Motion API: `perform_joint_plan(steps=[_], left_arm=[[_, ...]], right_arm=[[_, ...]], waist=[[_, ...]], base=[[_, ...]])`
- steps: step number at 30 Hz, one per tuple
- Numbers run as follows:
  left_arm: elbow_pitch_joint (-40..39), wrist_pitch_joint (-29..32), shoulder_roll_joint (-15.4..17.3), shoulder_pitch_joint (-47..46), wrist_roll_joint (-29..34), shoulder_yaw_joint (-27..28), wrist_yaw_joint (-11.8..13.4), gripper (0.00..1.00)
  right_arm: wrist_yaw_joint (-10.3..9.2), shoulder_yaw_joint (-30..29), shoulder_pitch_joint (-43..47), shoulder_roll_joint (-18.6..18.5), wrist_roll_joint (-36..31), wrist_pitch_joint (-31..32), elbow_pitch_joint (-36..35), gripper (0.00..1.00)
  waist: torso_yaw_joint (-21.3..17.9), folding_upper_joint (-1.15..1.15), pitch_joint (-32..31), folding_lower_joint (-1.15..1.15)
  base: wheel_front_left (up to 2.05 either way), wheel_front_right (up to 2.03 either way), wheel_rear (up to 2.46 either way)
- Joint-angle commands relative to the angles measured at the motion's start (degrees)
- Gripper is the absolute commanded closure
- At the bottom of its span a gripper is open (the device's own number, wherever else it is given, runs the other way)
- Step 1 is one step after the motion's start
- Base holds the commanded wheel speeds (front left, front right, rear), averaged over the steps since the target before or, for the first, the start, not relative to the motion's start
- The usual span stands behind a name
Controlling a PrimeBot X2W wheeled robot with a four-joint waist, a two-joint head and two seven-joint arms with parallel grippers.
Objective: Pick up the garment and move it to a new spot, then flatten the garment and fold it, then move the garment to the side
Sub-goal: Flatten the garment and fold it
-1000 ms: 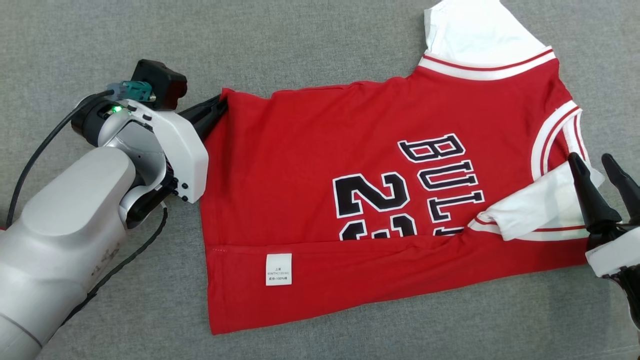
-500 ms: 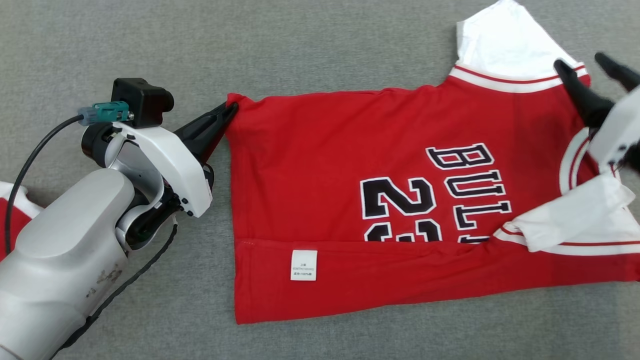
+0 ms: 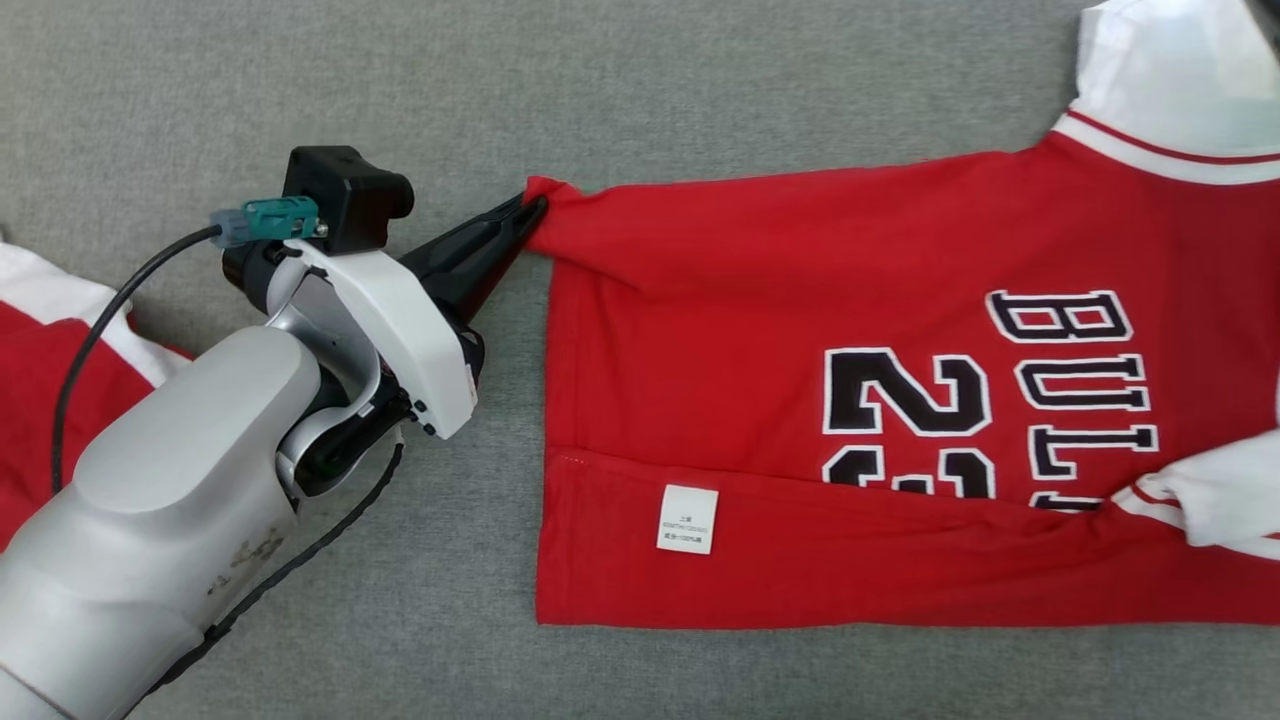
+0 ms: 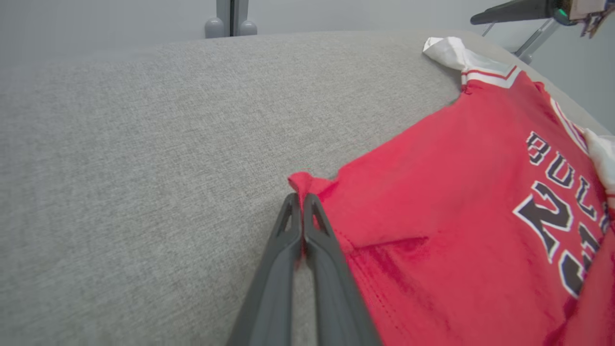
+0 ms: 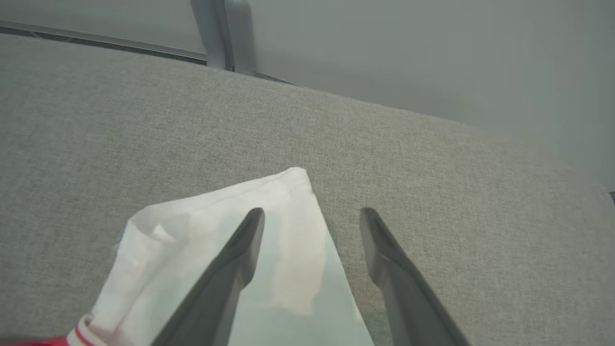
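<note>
Flattening is judged to be the step in hand. The garment (image 3: 760, 300), a red jersey, is spread on the grey counter (image 3: 300, 80) with its near edge folded over, and a white label (image 3: 688, 519) shows on the flap. Its far hem corner (image 3: 545, 192) is pinched between the closed left fingers (image 3: 480, 245), and the cloth is drawn into a small peak there. The right fingers (image 5: 238, 254) are spread wide, holding nothing, and are poised over the white sleeve (image 5: 202, 230). The sleeve's edge should be taken fully between the fingers before any pull is made. The two grips should then be drawn apart evenly along the far edge, so that wrinkles are removed without the jersey being dragged. The pinched corner is best held low to the counter, and the second red garment (image 3: 40, 360) beside the left arm is best avoided.
</note>
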Motion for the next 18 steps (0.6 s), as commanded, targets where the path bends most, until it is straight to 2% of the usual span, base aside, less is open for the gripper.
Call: perform_joint_plan(steps=[1,10,11,13,18], left_arm=[[-0.5,-0.2,0.1,-1.3,0.8,-0.2,-0.1,1.0],[-2.3,0.3,0.0,-1.9,1.2,-0.8,0.0,1.0],[-2.3,0.2,0.0,-1.8,1.2,-0.8,0.0,1.0],[-2.3,0.0,-0.1,-1.7,1.2,-0.8,0.1,1.0],[-1.6,-0.7,-0.3,-2.0,1.0,-0.5,0.2,1.0]], right_arm=[[-0.04,-0.5,-2.2,0.3,0.0,-0.5,3.0,0.0],[-0.04,-1.0,-7.2,0.9,-1.0,0.5,11.4,0.0],[-0.04,-0.9,-7.6,1.1,-0.9,0.7,12.1,0.25],[-0.04,-0.2,-7.9,1.8,-0.4,0.9,13.0,0.98],[-0.04,2.4,-9.3,1.3,1.2,-2.2,11.8,1.0]], waist=[[1.8,0.0,1.7,0.0],[4.2,0.0,3.9,0.0],[4.3,0.0,3.9,0.0],[4.3,0.0,4.0,0.0],[4.1,0.0,3.8,0.0]], base=[[0.0,0.0,0.0],[0.0,0.0,0.0],[0.0,0.0,0.0],[0.0,0.0,0.0],[0.0,0.0,0.0]])
